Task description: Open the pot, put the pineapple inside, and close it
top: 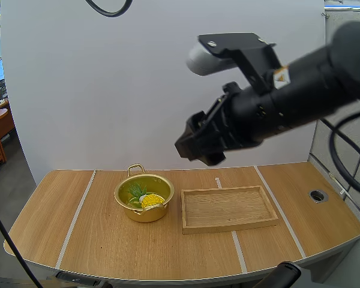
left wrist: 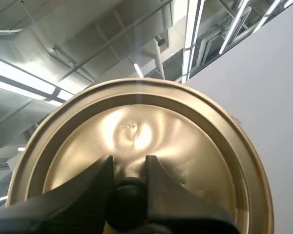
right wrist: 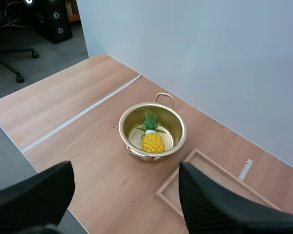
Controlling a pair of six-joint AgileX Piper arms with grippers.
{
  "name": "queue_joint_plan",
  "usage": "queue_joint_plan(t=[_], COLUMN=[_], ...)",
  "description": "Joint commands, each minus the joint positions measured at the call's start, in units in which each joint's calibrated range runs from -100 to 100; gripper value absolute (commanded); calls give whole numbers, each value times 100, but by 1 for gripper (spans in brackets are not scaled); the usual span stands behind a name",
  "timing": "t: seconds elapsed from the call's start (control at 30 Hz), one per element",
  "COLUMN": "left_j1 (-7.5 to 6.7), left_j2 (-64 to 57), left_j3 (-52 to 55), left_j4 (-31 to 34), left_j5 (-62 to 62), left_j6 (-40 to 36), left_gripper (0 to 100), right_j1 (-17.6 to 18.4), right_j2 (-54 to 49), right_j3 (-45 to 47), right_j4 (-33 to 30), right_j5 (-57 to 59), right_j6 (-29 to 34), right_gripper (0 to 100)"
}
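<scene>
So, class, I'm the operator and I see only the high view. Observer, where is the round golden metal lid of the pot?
Observer: The round golden metal lid is held by the left gripper, whose fingers pinch its black knob.
Operator: And is the right gripper carrying anything?
Observer: No. The right gripper is open, with its fingers standing apart and nothing between them.

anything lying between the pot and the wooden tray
Nothing: only a narrow strip of bare table separates the pot from the tray, as the high view shows.
</scene>
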Motion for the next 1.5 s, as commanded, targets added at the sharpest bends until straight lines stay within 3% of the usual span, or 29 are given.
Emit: queue_joint_plan(t=[0.0, 0.33, 0.37, 0.4, 0.43, 0.5, 0.53, 0.57, 0.97, 1.47], left_j1=[1, 1, 1, 1, 1, 1, 1, 1, 1, 1], left_j2=[-44, -44, -44, -44, -44, -44, -44, -44, -44, -44], left_j3=[-43, -43, -43, -43, -43, -43, -43, -43, -43, -43], left_j4=[45, 45, 45, 45, 45, 45, 45, 45, 45, 45], left_j5=[-199, -199, -199, -199, -199, -199, -199, -199, -199, -199], left_j6=[-49, -49, -49, -49, -49, -49, -49, -49, -49, -49], left_gripper=[0, 0, 0, 0, 0, 0, 0, 0, 0, 0], right_j1=[-11, -585, -646, -670, -767, -903, -951, -1007, -1150, -1150], right_j2=[-239, -1039, -1111, -1140, -1228, -1327, -1356, -1407, -1972, -2108], right_j3=[211, 1085, 1146, 1166, 1224, 1259, 1259, 1259, 1431, 1867], right_j4=[-96, 64, 109, 144, 241, 381, 414, 424, 13, 191], right_j5=[0, 0, 0, 0, 0, 0, 0, 0, 0, 0], right_j6=[114, 114, 105, 105, 105, 60, 60, 60, 65, 65], right_gripper=[100, 100, 86, 86, 53, 18, 3, 0, 0, 0])
